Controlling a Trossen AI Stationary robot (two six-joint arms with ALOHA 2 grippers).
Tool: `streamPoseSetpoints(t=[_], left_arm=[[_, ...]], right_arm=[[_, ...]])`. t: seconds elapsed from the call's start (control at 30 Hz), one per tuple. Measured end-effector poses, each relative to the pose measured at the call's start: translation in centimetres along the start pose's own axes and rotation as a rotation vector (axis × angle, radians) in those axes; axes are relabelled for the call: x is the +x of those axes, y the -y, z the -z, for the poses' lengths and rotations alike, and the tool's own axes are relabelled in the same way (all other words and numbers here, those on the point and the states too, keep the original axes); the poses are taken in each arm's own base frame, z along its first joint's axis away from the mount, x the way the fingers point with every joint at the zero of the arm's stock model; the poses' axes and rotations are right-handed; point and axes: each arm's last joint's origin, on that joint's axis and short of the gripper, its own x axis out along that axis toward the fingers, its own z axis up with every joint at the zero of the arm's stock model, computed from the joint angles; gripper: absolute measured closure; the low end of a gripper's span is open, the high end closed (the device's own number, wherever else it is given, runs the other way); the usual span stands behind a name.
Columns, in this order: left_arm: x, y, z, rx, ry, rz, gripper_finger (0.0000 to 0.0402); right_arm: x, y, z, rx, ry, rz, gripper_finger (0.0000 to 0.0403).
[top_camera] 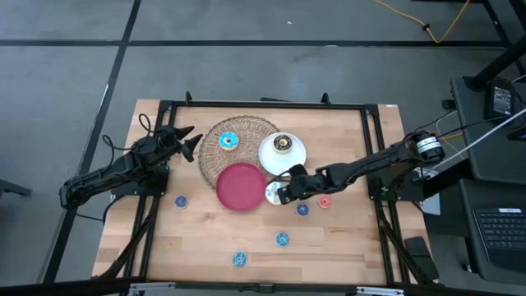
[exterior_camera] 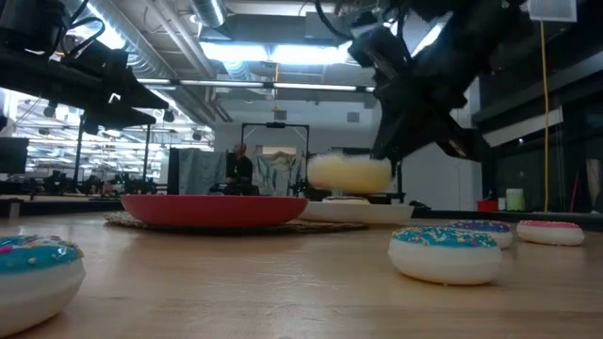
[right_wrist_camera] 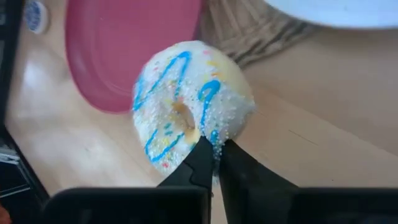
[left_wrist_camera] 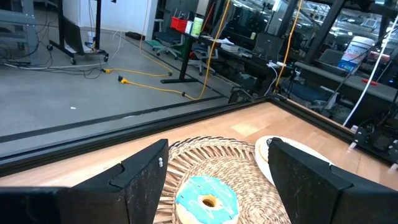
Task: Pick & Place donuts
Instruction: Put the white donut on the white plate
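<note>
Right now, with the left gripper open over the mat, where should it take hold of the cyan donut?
Probably across the ring wall, from straight above. The cyan donut lies flat on the wicker mat, hole up, so one finger could enter the hole and the other close on the outer edge. The left gripper hangs open in front of it.

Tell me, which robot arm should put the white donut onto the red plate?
Probably the right arm. Its right gripper is shut on the white sprinkled donut, lifted just beside the red plate. The left gripper is open and empty at the wicker mat, farther away.
</note>
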Motion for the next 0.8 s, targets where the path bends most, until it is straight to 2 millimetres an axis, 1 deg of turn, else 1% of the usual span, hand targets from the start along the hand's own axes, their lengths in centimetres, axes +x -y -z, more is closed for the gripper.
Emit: streamPoseSetpoints(t=[0.13,0.33,0.5,0.63,0.7,0.8], left_arm=[[0.0,0.0,0.0,-0.001,0.001,0.001,0.0135],[0.0,0.0,0.0,0.000,0.001,0.000,0.0135],[0.0,0.0,0.0,-0.001,0.001,0.001,0.0135],[0.0,0.0,0.0,-0.001,0.003,0.002,0.0135],[0.0,0.0,-0.1,-0.002,0.005,0.002,0.0135],[0.0,0.0,-0.1,-0.002,0.005,0.002,0.0135]], right_arm=[[-1.6,-0.3,-0.4,-0.016,-0.002,0.039,0.0378],[-4.2,-1.3,-1.1,-0.053,0.000,0.043,0.0384],[-6.3,-2.8,-1.8,-0.061,-0.005,0.055,0.0384],[-7.7,-4.5,-2.0,-0.090,-0.004,0.023,0.0385],[-8.3,-5.2,-2.0,-0.097,0.000,-0.007,0.0385],[-8.6,-5.5,-2.2,-0.102,0.002,-0.017,0.0385]])
